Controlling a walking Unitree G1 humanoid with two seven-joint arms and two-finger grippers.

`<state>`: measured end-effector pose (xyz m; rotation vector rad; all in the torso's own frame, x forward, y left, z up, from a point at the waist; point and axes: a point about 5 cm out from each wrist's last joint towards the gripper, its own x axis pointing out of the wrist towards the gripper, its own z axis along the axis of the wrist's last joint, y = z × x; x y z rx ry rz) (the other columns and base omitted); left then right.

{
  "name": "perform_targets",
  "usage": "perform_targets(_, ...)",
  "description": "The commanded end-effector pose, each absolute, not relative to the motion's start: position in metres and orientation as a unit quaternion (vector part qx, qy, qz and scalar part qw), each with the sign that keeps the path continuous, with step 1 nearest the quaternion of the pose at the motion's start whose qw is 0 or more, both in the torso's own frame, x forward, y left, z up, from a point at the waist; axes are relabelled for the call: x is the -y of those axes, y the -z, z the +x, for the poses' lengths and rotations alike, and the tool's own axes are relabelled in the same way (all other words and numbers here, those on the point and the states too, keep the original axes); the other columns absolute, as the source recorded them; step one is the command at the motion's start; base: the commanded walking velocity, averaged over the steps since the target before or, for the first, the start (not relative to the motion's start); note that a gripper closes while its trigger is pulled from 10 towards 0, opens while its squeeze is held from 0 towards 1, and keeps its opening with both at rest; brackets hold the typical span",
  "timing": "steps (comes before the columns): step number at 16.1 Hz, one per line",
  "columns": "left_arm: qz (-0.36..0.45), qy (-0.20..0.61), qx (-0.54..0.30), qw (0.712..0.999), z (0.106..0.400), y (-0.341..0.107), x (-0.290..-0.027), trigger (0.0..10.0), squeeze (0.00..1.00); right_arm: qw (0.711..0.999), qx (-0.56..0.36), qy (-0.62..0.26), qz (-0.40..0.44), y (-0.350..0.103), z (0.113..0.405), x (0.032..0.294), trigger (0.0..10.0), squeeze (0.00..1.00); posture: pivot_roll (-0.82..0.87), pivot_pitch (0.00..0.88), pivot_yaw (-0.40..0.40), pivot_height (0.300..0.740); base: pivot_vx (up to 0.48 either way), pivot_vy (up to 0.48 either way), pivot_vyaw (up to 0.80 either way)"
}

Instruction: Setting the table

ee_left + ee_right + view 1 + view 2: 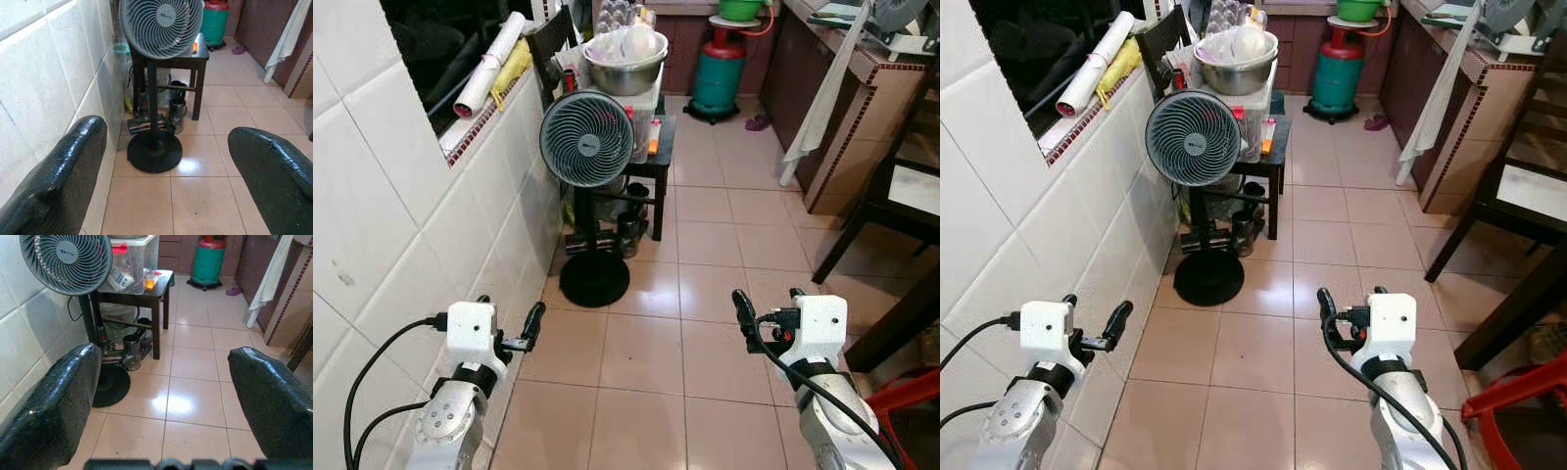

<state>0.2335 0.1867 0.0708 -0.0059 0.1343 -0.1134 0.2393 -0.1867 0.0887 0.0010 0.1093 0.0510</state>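
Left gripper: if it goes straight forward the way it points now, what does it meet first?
Probably the standing fan. The left gripper, open and empty, points along the tiled wall at the fan's pole and round black base. Bare floor lies before it; depth is hard to judge.

Bright, even light w/ glare on floor tiles (172, 404); wrist-view fingers (58, 181) blurred.

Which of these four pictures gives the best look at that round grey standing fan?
The left eye view: the round grey standing fan shows whole there, from head down to black round base, against the white tiled wall. The right eye view shows it likewise. The left wrist view cuts its top; the right wrist view shows its head and part of the base.
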Motion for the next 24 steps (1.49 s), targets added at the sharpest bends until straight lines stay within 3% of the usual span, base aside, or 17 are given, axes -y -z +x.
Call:
perform_targets(1, -0.006, 0.07, -0.067, 0.995, 0.237, -0.071, -0.184, 10.0, 0.0, 0.999, -0.05, -0.022, 0.0, -0.095, 0.239, 0.185, 10.0, 0.0, -0.07, 0.001, 0.055, 0.74, 0.0, 0.0, -0.78)
perform_targets(6, -0.05, 0.105, -0.055, 0.992, 0.248, -0.081, -0.17, 10.0, 0.0, 0.999, -0.051, -0.014, -0.003, -0.095, 0.238, 0.188, 10.0, 0.0, -0.07, 0.021, 0.067, 0.74, 0.0, 0.0, -0.8)
perform_targets(16, -0.065, 0.121, -0.055, 0.989, 0.246, -0.08, -0.164, 10.0, 0.0, 0.998, -0.048, -0.032, -0.005, -0.1, 0.245, 0.182, 10.0, 0.0, -0.08, 0.025, 0.063, 0.74, 0.0, 0.0, -0.8)
perform_targets(24, -0.064, 0.134, -0.048, 0.988, 0.252, -0.083, -0.162, 10.0, 0.0, 0.999, -0.044, -0.028, -0.003, -0.1, 0.248, 0.181, 10.0, 0.0, -0.08, 0.016, 0.07, 0.74, 0.27, 0.0, -0.8)
